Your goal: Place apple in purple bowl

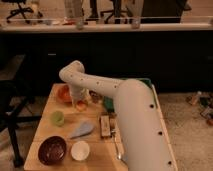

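The apple (81, 106), small and orange-peach, sits on the wooden table (45, 131) just right of the orange bowl. My gripper (79, 101) hangs from the white arm (95, 84) directly over the apple and has risen, nearly shut; the wrist hides whether it meets the fruit. The purple bowl (52, 149) is dark maroon and stands at the table's front left corner, well in front of the gripper.
An orange bowl (63, 93) stands at the back left. A light-green round thing (57, 118) lies between it and the purple bowl. A small white bowl (80, 150), a blue-grey cloth (82, 129), a flat box (105, 125) and a green bin (108, 101) crowd the middle and right.
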Motion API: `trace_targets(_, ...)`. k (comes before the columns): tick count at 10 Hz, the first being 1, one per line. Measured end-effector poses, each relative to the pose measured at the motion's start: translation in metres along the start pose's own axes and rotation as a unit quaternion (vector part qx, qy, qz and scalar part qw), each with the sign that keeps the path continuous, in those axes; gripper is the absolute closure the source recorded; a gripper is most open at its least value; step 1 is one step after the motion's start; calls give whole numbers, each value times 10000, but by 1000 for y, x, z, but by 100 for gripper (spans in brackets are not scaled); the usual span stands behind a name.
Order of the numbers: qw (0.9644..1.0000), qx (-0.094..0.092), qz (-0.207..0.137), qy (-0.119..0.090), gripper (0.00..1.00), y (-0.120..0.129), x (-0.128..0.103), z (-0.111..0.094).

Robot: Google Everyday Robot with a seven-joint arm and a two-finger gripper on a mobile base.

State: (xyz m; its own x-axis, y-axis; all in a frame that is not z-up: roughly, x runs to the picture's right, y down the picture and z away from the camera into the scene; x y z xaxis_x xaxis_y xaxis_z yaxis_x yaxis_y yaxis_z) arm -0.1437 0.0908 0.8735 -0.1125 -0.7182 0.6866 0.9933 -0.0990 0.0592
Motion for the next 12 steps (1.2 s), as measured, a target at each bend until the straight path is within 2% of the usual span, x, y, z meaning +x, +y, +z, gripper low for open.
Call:
trace_targets(6, 9995, 76, -66, 289, 100, -2, -62, -38)
trace_targets(8, 9990, 209, -35, 383, 100, -15, -86, -52)
trace_targets(10, 9989, 329, 59, 329, 100, -24, -96, -58)
trace_targets(11, 9987, 456, 134, 160, 100, -31, -102, -60)
trace_targets(12, 9987, 471, 156, 99, 100, -32, -104, -61)
